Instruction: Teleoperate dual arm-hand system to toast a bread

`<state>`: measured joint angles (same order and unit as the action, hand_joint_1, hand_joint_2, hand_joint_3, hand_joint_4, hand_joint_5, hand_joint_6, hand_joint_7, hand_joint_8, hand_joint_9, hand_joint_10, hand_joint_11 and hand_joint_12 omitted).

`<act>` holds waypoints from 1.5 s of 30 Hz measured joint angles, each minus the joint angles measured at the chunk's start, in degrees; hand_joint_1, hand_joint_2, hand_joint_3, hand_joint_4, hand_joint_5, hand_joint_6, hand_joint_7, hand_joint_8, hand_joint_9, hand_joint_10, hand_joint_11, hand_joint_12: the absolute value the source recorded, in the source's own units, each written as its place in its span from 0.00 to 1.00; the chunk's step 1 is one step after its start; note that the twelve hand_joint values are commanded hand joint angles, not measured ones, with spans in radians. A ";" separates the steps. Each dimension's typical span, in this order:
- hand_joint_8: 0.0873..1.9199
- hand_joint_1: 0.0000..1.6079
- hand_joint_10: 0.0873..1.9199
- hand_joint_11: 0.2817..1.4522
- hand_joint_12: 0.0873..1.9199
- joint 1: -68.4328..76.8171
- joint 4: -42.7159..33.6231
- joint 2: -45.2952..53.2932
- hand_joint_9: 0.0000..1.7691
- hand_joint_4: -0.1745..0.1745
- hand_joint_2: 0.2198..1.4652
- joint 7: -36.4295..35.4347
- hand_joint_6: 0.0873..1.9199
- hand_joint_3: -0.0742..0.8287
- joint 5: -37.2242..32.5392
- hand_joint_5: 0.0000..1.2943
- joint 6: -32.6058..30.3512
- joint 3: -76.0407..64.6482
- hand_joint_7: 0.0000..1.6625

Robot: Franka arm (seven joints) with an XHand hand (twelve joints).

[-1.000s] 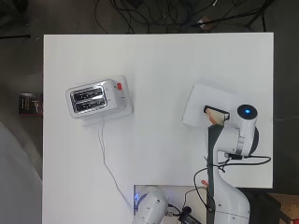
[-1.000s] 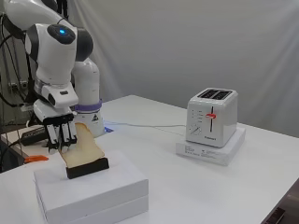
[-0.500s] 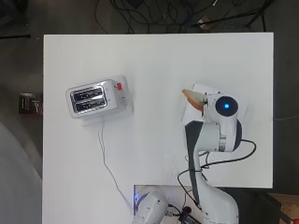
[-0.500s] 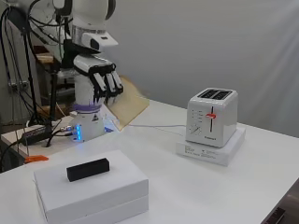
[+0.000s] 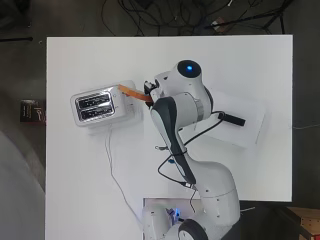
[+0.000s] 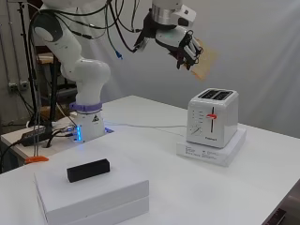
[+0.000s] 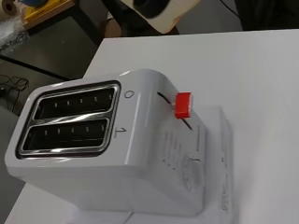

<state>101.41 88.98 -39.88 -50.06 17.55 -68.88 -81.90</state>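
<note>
robot hand (image 6: 186,49), fingers curled round a slice of bread (image 6: 205,61), holding it tilted in the air above and just beside the white toaster (image 6: 212,117), whose two slots are empty, on the counter (image 6: 262,187).

**A robotics lab, not a kitchen**

A white desk (image 5: 75,200) carries a toaster (image 6: 212,117) set on a flat white block (image 6: 220,153), and well apart from it sit stacked white boxes (image 6: 93,197). Beside the boxes the robot arm's base (image 6: 86,119) glows blue. Behind the toaster hangs a grey curtain backdrop (image 6: 262,47). Loose cables (image 5: 165,12) trail over the dark floor beyond the desk, and more loop along the arm.
</note>
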 joint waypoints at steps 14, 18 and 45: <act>0.48 0.77 0.06 0.29 0.53 36.38 -9.30 -0.41 0.78 0.00 0.76 -1.28 0.63 0.08 15.98 0.56 9.34 -11.22 0.64; 0.49 0.77 0.04 0.30 0.56 41.55 -12.74 -0.85 0.81 0.00 0.76 -2.36 0.61 0.08 16.95 0.56 11.85 -13.90 0.65; 0.06 0.14 0.00 0.17 0.12 48.48 -14.82 -5.92 0.40 0.51 0.58 -5.45 0.09 0.07 21.78 0.31 7.25 -18.49 0.33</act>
<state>149.89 74.17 -45.80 -55.51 39.32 -61.63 -100.39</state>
